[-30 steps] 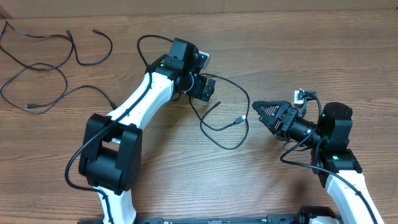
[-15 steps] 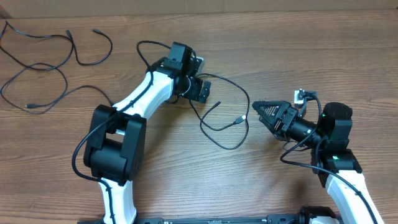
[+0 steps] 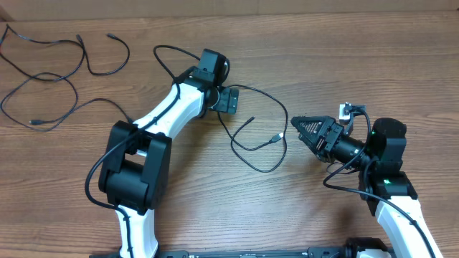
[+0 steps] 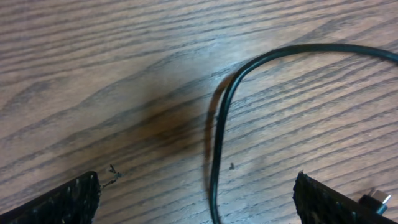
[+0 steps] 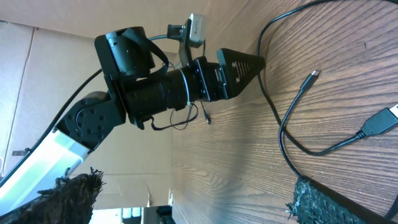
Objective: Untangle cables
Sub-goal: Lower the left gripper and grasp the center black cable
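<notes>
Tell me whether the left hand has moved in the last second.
Yes. In the overhead view the left hand has slid slightly toward the picture's left edge, away from the cable plug, which has stayed put.

My left arm (image 3: pixel 168 115) rises from its base near the front edge of the table (image 3: pixel 401 57), bends at the elbow and slants its white forearm up and to the right, toward the far edge. At its end, my left gripper (image 3: pixel 228 100) points down close over the wood with its fingers spread wide. My right arm (image 3: pixel 391 193) comes up from the front right corner. My right gripper (image 3: pixel 300 127) points left toward the table's middle, lying roughly level, its fingers also spread wide and closed on nothing.
</notes>
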Motion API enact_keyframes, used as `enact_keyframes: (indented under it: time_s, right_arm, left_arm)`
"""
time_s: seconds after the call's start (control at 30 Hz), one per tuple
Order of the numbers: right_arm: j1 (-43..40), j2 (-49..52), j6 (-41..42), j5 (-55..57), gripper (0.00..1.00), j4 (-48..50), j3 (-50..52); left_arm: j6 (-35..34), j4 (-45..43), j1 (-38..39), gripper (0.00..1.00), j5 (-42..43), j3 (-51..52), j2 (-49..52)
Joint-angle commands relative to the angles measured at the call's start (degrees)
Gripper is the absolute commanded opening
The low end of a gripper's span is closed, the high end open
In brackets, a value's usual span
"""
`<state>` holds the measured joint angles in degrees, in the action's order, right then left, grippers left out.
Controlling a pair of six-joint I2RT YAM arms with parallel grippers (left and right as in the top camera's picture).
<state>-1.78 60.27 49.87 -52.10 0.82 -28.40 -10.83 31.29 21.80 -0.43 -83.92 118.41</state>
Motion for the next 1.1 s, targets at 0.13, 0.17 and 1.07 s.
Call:
enact_keyframes:
  time_s: [0.13, 0.17, 1.07]
  right_arm:
    - [-0.1, -0.4, -0.5, 0.2, 1.0, 0.3, -0.5]
    - [-0.1, -0.4, -0.5, 0.2, 1.0, 0.3, -0.5]
    - [-0.1, -0.4, -0.5, 0.2, 1.0, 0.3, -0.5]
  left_arm:
    - [-1.0, -1.6, 0.7, 1.0, -2.7, 0.4, 3.5]
    - [-1.0, -1.6, 0.7, 1.0, -2.6, 0.4, 3.5]
    - [-1.2, -3.7, 0.8, 1.0, -2.3, 0.5, 7.0]
